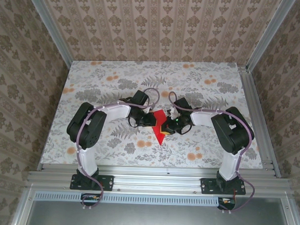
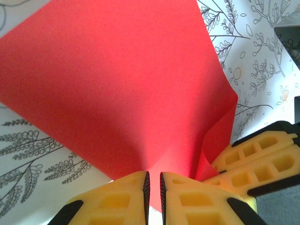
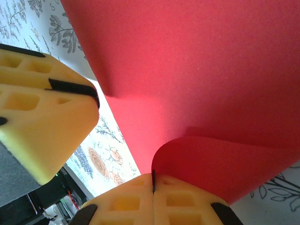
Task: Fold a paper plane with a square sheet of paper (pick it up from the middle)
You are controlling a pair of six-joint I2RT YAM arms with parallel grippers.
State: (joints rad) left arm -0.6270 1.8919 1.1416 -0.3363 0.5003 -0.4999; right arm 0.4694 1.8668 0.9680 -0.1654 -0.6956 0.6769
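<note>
Where the square sheet of paper [image 1: 161,128] bows upward, we see the left gripper [image 2: 153,187] open a narrow slit over one edge, and the right gripper [image 3: 153,180] just beside it, clamped tight on the sheet's curled-over flap.

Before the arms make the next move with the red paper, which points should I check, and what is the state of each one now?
1. Left gripper shut on the square sheet of paper: not ok, it is open a narrow slit.
2. Right gripper shut on the same sheet: ok.
3. Sheet flat enough to crease: not ok, it curls over at the right gripper.
4. Corners lined up: cannot tell.
5. Paper untorn: ok where it shows.
</note>
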